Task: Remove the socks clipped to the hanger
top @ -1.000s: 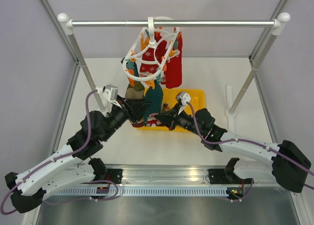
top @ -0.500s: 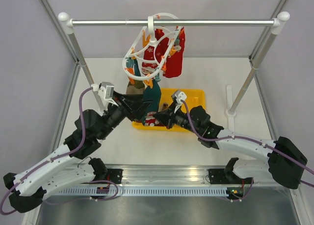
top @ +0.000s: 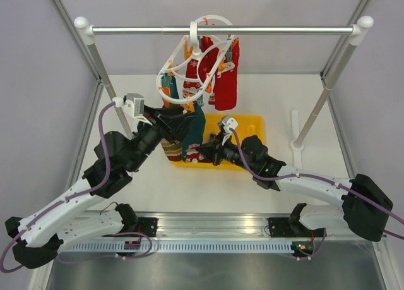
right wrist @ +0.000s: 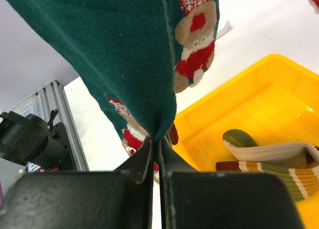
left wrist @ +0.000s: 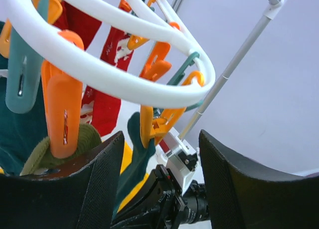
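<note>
The white hanger (top: 189, 59) hangs by its hook from the rail, tilted. Red socks (top: 222, 81) hang at its right, and a dark teal sock (top: 196, 129) and a striped brown sock (top: 172, 148) at its near side. My left gripper (top: 181, 118) is open just under the ring (left wrist: 124, 84). An orange peg (left wrist: 149, 124) clipped on the teal sock's cuff (left wrist: 133, 159) hangs between its fingers (left wrist: 99, 189). My right gripper (top: 202, 152) is shut on the teal sock's lower end (right wrist: 134, 49), which is pinched between its jaws (right wrist: 157, 149).
A yellow tray (top: 252, 122) lies under the hanger, with a striped beige sock (right wrist: 271, 164) in it (right wrist: 259, 104). The metal rail (top: 271, 30) spans the back on two slanted posts (top: 328, 91). Orange (left wrist: 62, 109) and teal pegs (left wrist: 22, 74) dangle from the ring.
My left gripper has risen up to the hanger's near rim. The hanger has tipped up and back. My right gripper has shifted slightly left, still holding the teal sock.
</note>
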